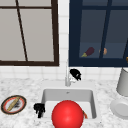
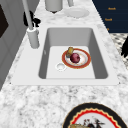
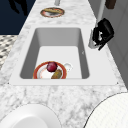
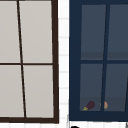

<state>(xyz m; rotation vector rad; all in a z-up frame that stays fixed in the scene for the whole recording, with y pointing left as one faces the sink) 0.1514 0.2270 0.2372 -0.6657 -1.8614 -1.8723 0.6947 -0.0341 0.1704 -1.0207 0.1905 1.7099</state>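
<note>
Far left on speckled marble counter [image 1: 27, 87]: round dark-rimmed plate with red ring [image 1: 13, 104], yellowish stick-shaped food across it. Next, left hand [image 1: 39, 109], black, hovering at front-left corner of white rectangular sink [image 1: 67, 93], fingers curled downward, holding nothing. Centre: glossy red sphere [image 1: 67, 114] covering sink front. In basin: orange-rimmed round plate [image 2: 76, 58] carrying dark red round fruit [image 2: 75, 57] and small brownish chunk [image 2: 70, 50]. Behind basin: grey upright faucet [image 1: 67, 79]. Right hand [image 1: 75, 73], black, just beside faucet base, fingers bent around its side lever. Right: white plate [image 1: 120, 108], grey cylindrical pot [image 1: 123, 82]. Behind navy-framed cabinet glass [image 1: 82, 32]: purple eggplant [image 1: 88, 52]. No readable writing or labels.
</note>
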